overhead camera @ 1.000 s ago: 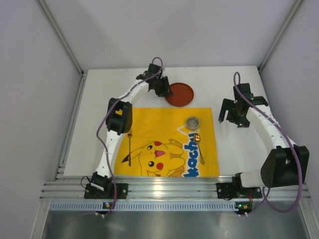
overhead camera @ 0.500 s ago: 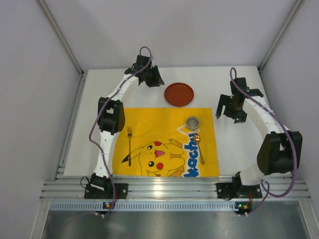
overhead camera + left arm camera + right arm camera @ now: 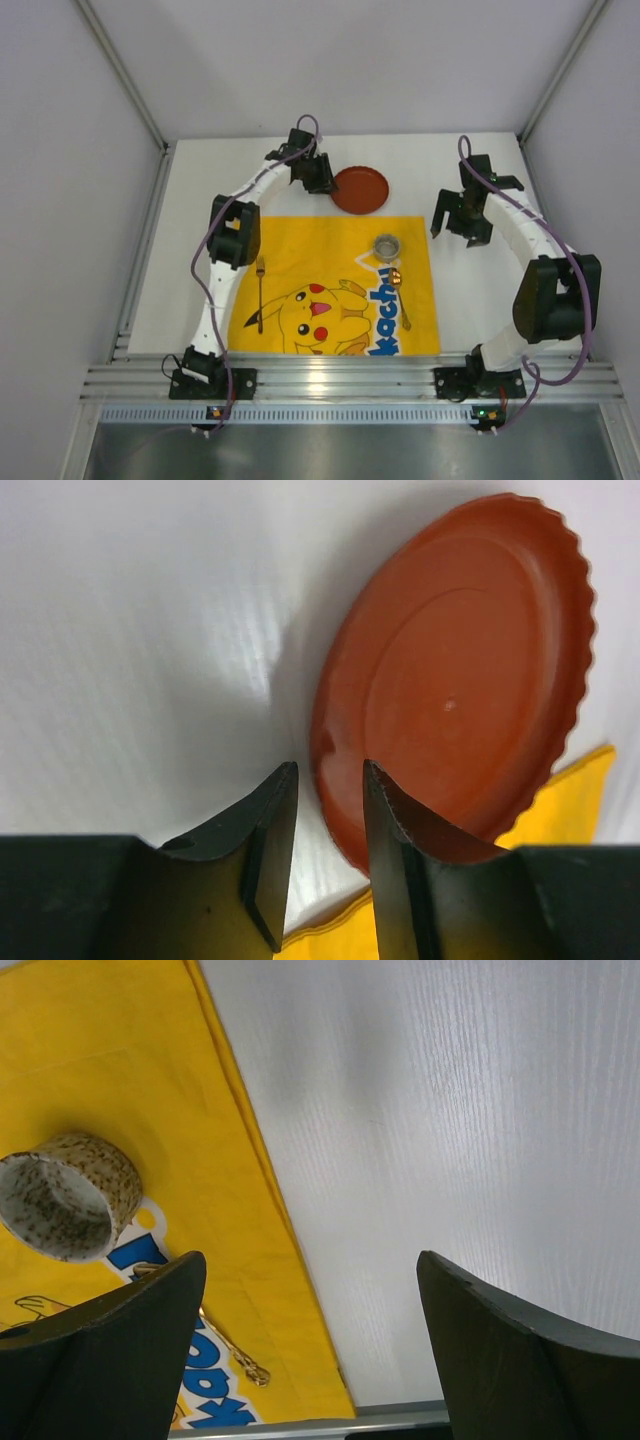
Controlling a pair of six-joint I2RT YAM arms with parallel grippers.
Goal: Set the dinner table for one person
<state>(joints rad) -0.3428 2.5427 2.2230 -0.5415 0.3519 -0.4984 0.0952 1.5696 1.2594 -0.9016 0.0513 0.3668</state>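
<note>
The dinner table (image 3: 410,160) fills the workspace, w/ a yellow mat (image 3: 310,250) laid at its near centre. The fork (image 3: 260,290) is set on the mat's left side, the spoon (image 3: 401,295) and speckled cup (image 3: 386,246) on its right, so the middle is left bare. That gap is judged to be meant for the red plate (image 3: 360,189).

The plate is found on white tabletop at the mat's far edge. The left gripper (image 3: 325,780) is placed at the plate's left rim, jaws narrowed to a slit w/ the rim seemingly btw them; whether it is actually clamped cannot be told from the wrist view. The right gripper (image 3: 310,1270) is held spread wide and empty above bare table, just right of the mat's right edge — judged to be parked out of the way.

Room: the mat's centre is unobstructed for a drag or lift toward the near side. The cup is near that path's right flank, so drift that way should be avoided. The left side wall is well apart from the left arm, but the right one is close to the right arm's elbow.
</note>
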